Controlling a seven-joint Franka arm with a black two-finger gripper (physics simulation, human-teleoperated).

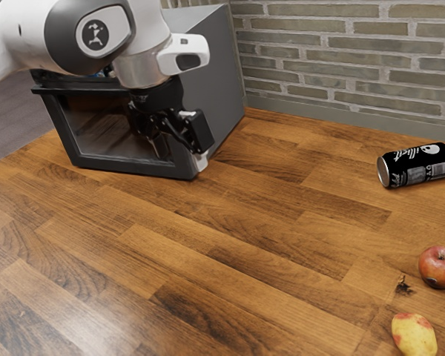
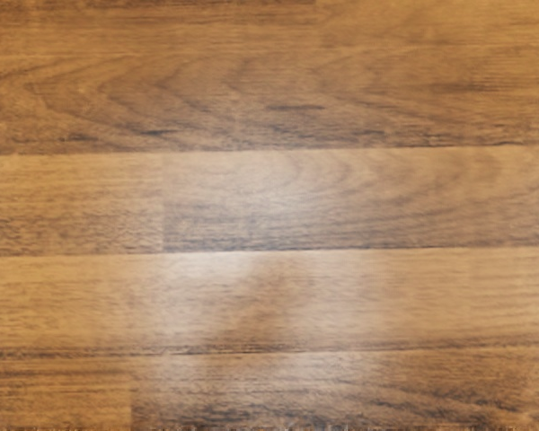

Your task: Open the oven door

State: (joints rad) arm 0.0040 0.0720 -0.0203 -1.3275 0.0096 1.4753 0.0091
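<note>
I have the door (image 1: 96, 130) on the front of the oven (image 1: 224, 70), at the exterior view's left, and it looks shut. My gripper (image 1: 182, 153) is down by the door's lower corner nearer the exterior view's right, fingers spread, nothing between them; whether it touches the door I can't tell. I expect a stiff panel, moderately heavy, swinging down on a low hinge, its glass slick and poor to grip. The place to take it is the handle (image 1: 55, 92), the dark bar along the top edge: I'd close on it or hook behind it near the middle, then pull out and down in an arc. A straight tug might drag the oven. The exterior view gives me door, handle and gripper together; the wrist view gives me the grain and pale sheen of the table (image 2: 269, 197), no help in lining up on the bar.
</note>
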